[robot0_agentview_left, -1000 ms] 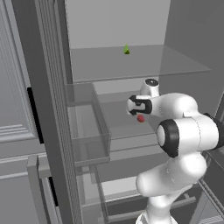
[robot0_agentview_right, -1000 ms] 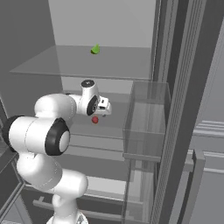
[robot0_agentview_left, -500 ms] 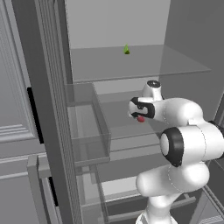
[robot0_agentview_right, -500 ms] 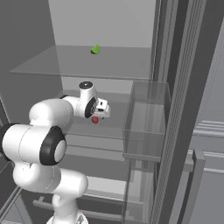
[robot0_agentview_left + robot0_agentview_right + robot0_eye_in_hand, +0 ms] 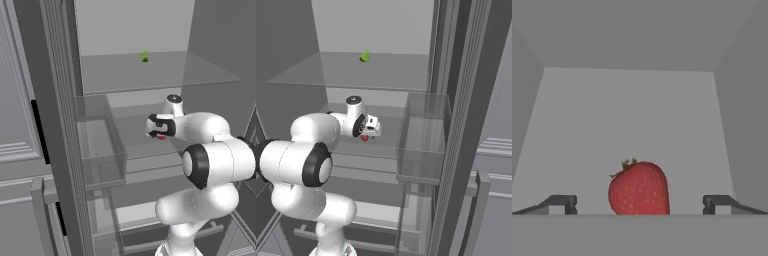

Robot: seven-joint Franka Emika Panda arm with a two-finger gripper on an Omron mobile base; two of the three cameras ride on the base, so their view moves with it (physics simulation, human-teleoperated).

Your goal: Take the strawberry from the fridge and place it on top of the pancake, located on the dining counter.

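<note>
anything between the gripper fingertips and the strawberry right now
Nothing. In the hand view the strawberry sits midway in the open gripper, with bare pale fridge shelf on either side.

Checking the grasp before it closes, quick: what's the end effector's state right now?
End effector: open, holding nothing; the strawberry sits between its two fingertips, gaps on both sides.

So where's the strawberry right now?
The strawberry sits on the fridge's middle glass shelf, right between the open gripper fingertips in the hand view.
</note>
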